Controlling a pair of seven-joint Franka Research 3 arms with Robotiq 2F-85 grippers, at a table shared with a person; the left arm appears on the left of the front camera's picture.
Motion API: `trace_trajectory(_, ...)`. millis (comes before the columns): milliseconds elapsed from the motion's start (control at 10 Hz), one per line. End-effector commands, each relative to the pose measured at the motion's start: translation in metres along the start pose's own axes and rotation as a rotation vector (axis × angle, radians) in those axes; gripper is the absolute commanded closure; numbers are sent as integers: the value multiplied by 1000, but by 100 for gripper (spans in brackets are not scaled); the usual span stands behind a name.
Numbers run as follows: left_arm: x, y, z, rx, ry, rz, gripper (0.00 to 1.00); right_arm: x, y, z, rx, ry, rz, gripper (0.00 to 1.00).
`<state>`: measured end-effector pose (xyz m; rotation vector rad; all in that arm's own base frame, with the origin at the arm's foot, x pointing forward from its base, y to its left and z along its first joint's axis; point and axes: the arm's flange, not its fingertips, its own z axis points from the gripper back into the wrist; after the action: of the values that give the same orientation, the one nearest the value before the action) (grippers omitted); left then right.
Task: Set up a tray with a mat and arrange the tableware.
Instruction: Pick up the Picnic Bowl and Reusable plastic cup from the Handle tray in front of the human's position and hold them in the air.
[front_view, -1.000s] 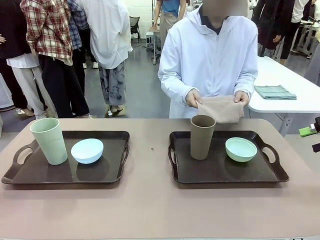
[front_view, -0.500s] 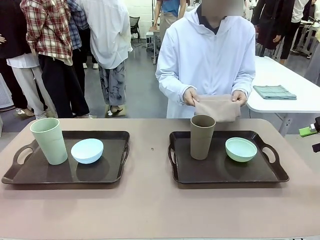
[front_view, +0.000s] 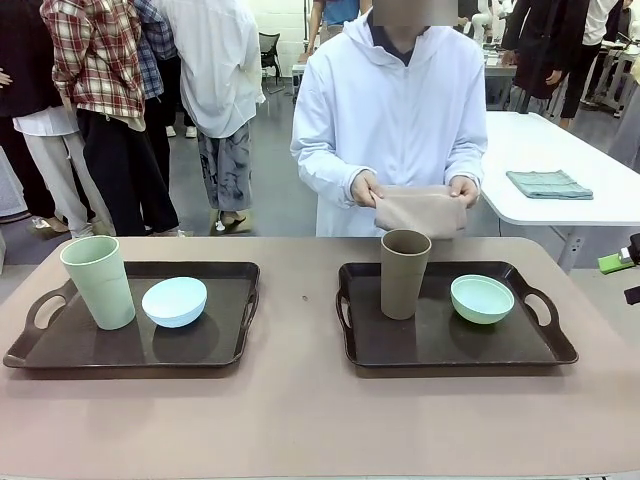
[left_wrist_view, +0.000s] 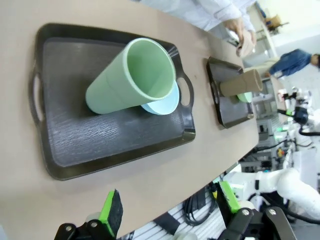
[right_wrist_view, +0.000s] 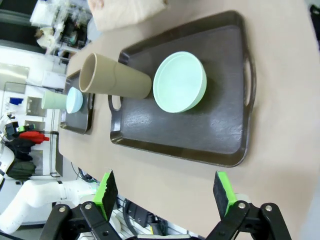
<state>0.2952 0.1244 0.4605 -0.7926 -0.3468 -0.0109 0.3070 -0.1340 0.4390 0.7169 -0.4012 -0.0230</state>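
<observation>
Two dark trays sit on the table. The left tray (front_view: 60, 350) holds a pale green tumbler (front_view: 99, 281) and a light blue bowl (front_view: 174, 301). The right tray (front_view: 440, 345) holds a brown tumbler (front_view: 404, 273) and a mint green bowl (front_view: 481, 298). Behind the right tray, a person's hands hold a folded beige mat (front_view: 420, 210) above the table's far edge. My left gripper (left_wrist_view: 167, 210) hangs open above the near edge by the left tray (left_wrist_view: 75, 145). My right gripper (right_wrist_view: 165, 192) hangs open by the right tray (right_wrist_view: 200, 135).
A folded green cloth (front_view: 548, 184) lies on a white table behind at the right. Bare tabletop runs between the trays and along the near edge (front_view: 300, 420). Other people stand in the background at the left.
The person has shifted to the left and lifted the folded mat slightly higher. Trays, tumblers and bowls have not moved.
</observation>
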Motion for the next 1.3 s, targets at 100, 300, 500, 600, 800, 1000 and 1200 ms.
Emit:
trace_trajectory(100,18,-97,1,130,42,-241,0,29,14,-22,-69,41,268,0)
trace_trajectory(300,34,-138,-19,216,94,-290,0,48,10,-35,-106,105,464,0)
trace_trajectory(500,50,-177,-51,307,154,-345,0,70,13,-48,-199,147,511,0)
trace_trajectory(600,53,-196,-69,341,193,-399,0,74,17,-52,-218,166,500,0)
trace_trajectory(800,56,-233,-119,439,285,-568,0,82,28,-61,-266,182,517,0)
trace_trajectory(1000,58,-254,-170,454,267,-682,0,91,30,-77,-341,146,406,0)
trace_trajectory(1200,61,-259,-225,402,278,-835,0,102,34,-99,-377,166,288,0)
